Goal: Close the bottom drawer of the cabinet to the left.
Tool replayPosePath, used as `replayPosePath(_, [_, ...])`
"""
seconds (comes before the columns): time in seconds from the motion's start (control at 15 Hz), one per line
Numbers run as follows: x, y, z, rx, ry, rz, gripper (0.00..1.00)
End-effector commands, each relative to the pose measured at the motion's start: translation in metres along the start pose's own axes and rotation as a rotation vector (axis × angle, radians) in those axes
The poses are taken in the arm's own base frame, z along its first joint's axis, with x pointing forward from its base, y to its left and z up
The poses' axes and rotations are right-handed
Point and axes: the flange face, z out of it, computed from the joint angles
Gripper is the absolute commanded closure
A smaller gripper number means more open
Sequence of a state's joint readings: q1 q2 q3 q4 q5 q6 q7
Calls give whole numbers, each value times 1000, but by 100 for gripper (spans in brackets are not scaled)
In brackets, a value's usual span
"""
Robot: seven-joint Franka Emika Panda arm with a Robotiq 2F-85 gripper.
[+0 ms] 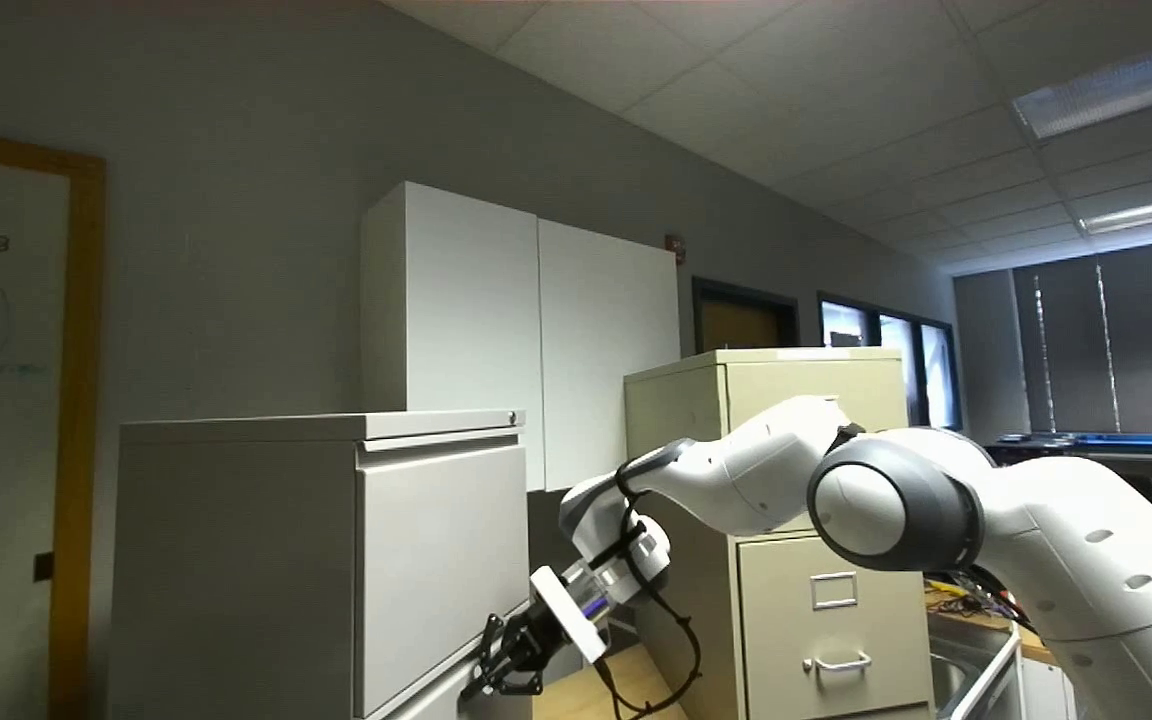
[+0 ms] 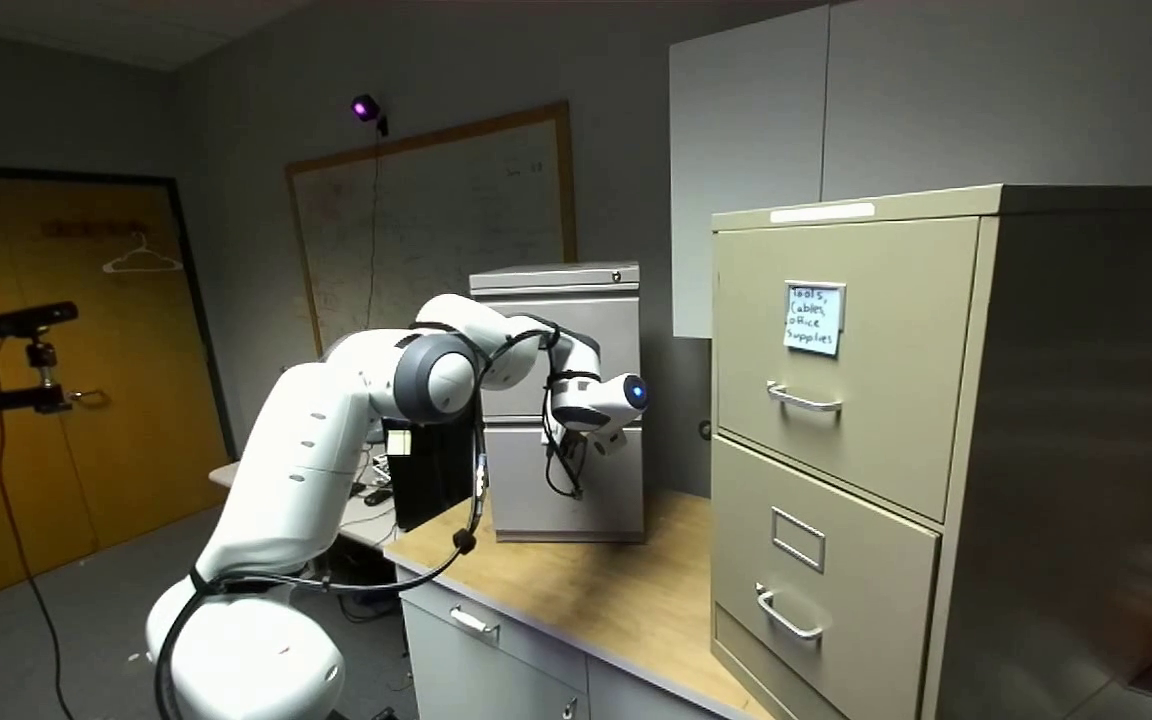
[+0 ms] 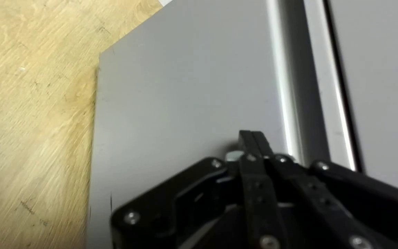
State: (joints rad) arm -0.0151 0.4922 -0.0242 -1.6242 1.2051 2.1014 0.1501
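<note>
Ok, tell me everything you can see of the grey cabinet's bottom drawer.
The bottom drawer has a flat, pale grey, metal-looking front with a shiny rounded top lip. It sits beneath the upper drawer, just above the wooden counter, looking shut or nearly so. The closed end effector points at its front near the lip; whether they touch is unclear.

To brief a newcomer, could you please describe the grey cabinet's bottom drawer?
In both exterior views, a grey cabinet stands left of the beige filing cabinet. Its bottom drawer, just above the wooden counter, has the gripper at its front, unlike the upper drawer.
</note>
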Motion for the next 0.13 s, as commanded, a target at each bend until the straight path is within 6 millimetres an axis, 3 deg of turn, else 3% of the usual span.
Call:
replayPosePath(0.0, [1,-44,14,-8,-11,-18,100])
replayPosePath(0.07, [-1,-46,8,-36,-3,-26,100])
